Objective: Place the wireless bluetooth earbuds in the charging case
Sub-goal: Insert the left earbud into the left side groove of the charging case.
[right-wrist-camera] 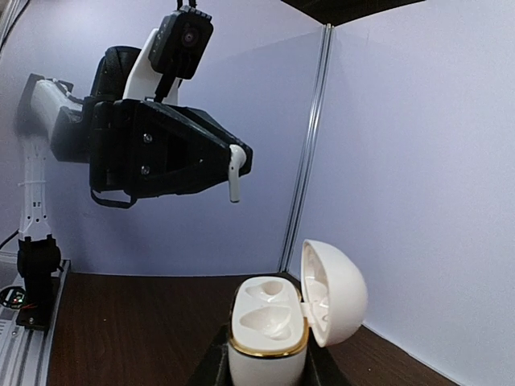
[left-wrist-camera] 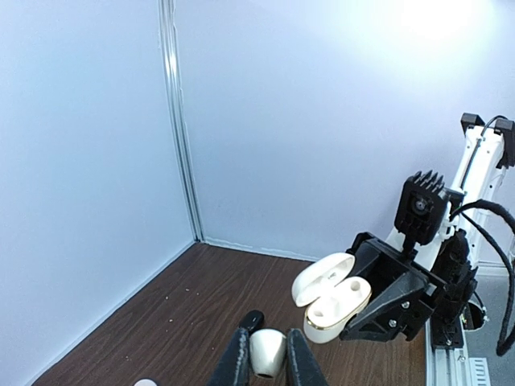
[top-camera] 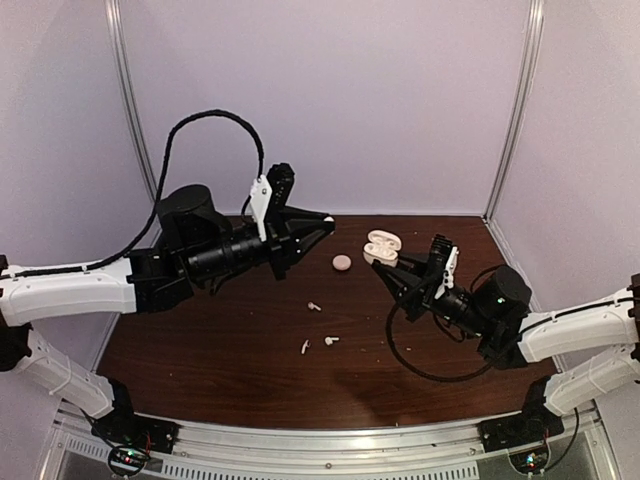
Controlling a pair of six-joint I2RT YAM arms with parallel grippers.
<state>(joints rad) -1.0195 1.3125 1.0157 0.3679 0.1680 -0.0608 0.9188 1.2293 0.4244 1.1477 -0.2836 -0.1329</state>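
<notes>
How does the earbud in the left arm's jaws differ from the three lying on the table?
The held earbud hangs in the air, stem down; the loose earbuds lie flat on the table. The held earbud is pinched in the left jaws; the loose earbuds touch no jaws. All look whitish.

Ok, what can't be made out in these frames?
Stem of the earbud in the left end effector: left wrist view, hidden between the fingers.
Bottom of the case: right wrist view, covered by the right end effector.
The loose earbuds: top view, too small to tell orientation.
The round pale object: top view, too small to identify.
</notes>
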